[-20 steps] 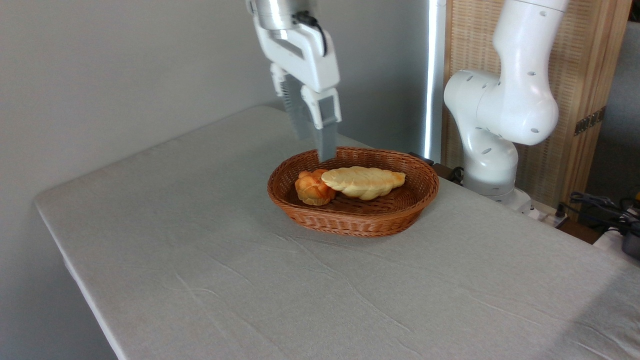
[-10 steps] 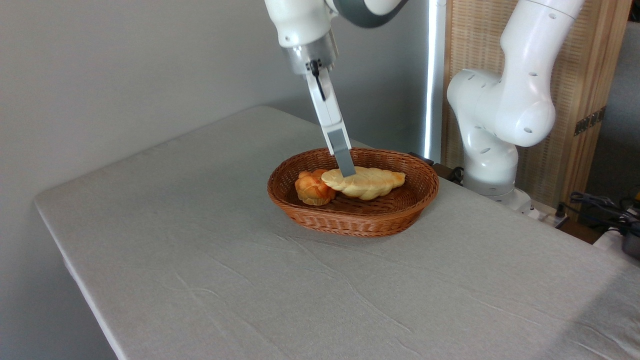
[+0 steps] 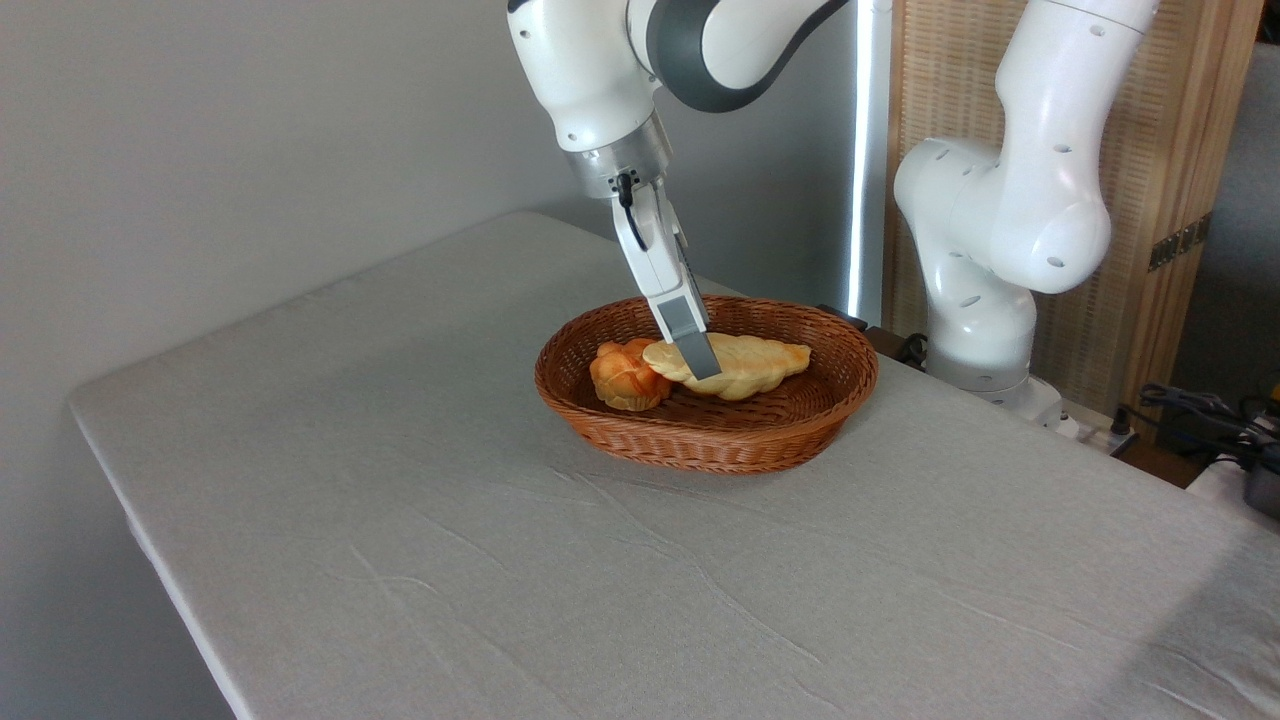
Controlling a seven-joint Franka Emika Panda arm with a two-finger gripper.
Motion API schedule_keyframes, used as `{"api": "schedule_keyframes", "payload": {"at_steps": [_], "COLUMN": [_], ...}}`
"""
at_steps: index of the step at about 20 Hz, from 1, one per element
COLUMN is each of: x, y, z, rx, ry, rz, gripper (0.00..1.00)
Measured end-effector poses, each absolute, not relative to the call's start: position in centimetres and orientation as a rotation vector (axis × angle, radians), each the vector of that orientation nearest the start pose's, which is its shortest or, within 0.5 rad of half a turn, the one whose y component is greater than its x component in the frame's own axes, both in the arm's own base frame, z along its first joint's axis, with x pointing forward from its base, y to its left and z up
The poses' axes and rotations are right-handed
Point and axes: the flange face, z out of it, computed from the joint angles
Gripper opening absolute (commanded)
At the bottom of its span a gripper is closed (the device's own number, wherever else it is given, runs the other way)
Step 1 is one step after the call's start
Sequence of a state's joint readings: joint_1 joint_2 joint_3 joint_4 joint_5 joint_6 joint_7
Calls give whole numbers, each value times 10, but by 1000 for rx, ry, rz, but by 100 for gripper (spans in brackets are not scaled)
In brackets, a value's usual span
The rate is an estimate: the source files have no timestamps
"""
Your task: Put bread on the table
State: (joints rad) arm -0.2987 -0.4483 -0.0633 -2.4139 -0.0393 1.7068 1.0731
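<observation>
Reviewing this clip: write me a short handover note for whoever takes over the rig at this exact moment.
Gripper: down in the basket, seen edge-on, with one finger in front of the bread's left half. Whether it is open or closed on the loaf cannot be told.
Bread: lying in the basket, its left tip against the small orange bun.
Table: the loaf is not on the grey cloth yet.
Done: the approach to the loaf.
Left: close on the loaf if that is still to do, lift the bread clear of the rim, set it on the table, release.
</observation>
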Motion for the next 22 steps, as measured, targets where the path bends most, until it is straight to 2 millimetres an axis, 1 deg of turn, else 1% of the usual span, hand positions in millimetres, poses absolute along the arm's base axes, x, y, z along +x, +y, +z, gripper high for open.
{"api": "schedule_keyframes", "payload": {"at_steps": [11, 12, 13, 14, 15, 17, 18, 20, 22], "x": [356, 355, 354, 354, 353, 352, 352, 352, 352], "y": [-141, -142, -142, -143, -143, -143, -143, -143, -143], "z": [438, 437, 434, 433, 431, 429, 429, 429, 429], "rx": [-2444, -2443, -2441, -2440, -2439, -2438, -2438, -2438, -2438], "ry": [2098, 2099, 2101, 2102, 2103, 2103, 2103, 2103, 2104], "rz": [417, 423, 433, 439, 446, 451, 451, 451, 451], "gripper": [100, 98, 94, 83, 67, 40, 31, 28, 28]}}
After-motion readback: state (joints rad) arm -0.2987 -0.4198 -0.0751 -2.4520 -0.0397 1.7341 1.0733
